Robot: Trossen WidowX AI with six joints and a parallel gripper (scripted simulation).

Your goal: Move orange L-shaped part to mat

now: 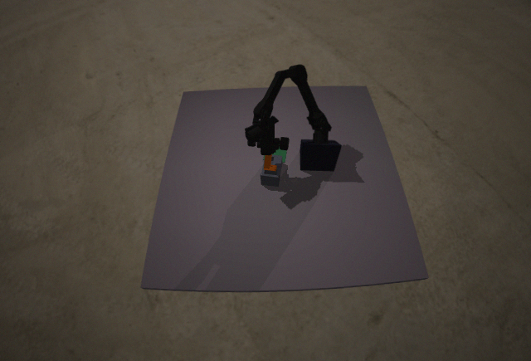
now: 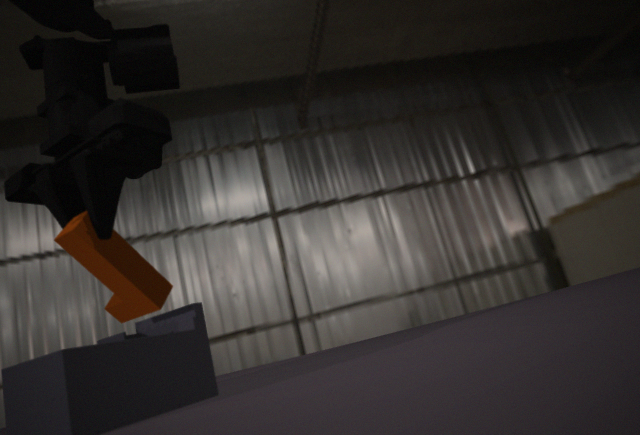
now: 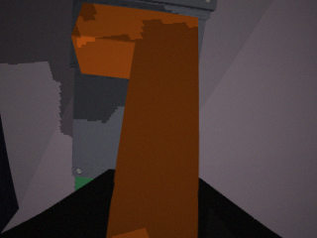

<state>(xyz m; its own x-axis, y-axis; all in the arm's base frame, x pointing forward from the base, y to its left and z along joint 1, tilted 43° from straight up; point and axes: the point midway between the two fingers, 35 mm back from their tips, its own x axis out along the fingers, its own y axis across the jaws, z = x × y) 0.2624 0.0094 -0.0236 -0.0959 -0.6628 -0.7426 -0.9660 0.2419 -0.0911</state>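
Observation:
The orange L-shaped part [image 1: 267, 163] [image 2: 129, 277] [image 3: 163, 109] hangs tilted, its straight end up and its L-shaped end down. My gripper [image 1: 266, 153] [image 2: 86, 231] [image 3: 154, 183] is shut on the raised straight end, one finger on each side. In the exterior view a narrow gap shows between the part's low end and the grey tray [image 1: 270, 179] [image 2: 139, 378] [image 3: 96, 149]. The pocket is partly hidden behind the tray's wall and the part. The green mat [image 1: 280, 155] [image 3: 83, 182] lies beside the tray, partly hidden by the gripper and tray.
The arm's dark base block [image 1: 319, 155] stands on the mauve table top [image 1: 343, 228], right of the tray in the top view. The tray's wall [image 2: 199, 319] rises close below the part's low end. The arm's shadow falls over the table.

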